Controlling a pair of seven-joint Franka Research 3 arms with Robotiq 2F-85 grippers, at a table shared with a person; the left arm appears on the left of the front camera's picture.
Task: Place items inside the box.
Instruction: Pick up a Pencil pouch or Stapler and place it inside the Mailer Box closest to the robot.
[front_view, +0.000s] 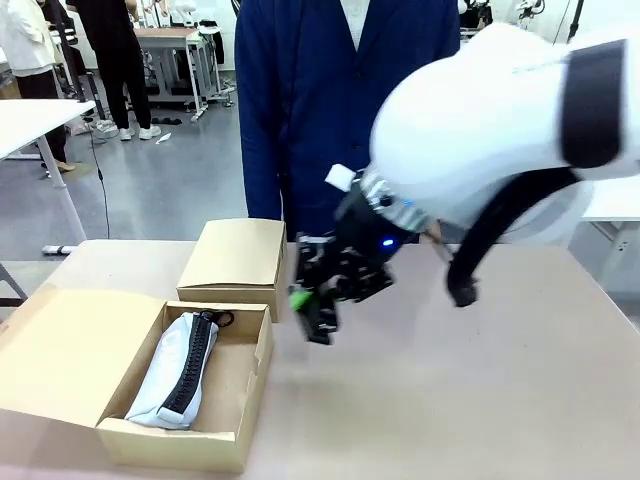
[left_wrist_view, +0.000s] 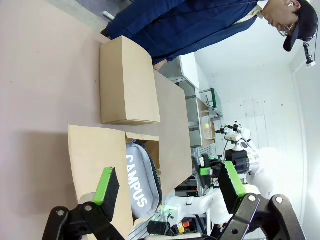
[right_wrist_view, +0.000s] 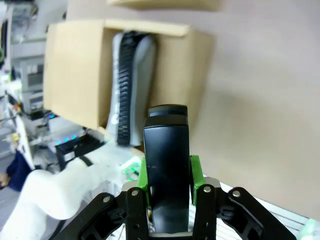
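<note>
An open cardboard box (front_view: 255, 345) sits at the front left of the table with a light grey zip pouch (front_view: 180, 370) lying inside. My right gripper (front_view: 318, 300) hovers above the table just right of the box, shut on a black stapler (front_view: 319, 323). In the right wrist view the stapler (right_wrist_view: 166, 165) stands between the green pads, with the box (right_wrist_view: 75, 75) and pouch (right_wrist_view: 130, 75) beyond it. My left gripper (left_wrist_view: 167, 182) is open and holds nothing. It looks down at the box (left_wrist_view: 92, 155), where the pouch (left_wrist_view: 140, 180) reads "CAMPUS".
A closed cardboard box (front_view: 235, 255) stands just behind the open one, near the far edge. A person in a navy jacket (front_view: 330, 100) stands at the far side of the table. The right half of the tabletop (front_view: 500, 380) is bare.
</note>
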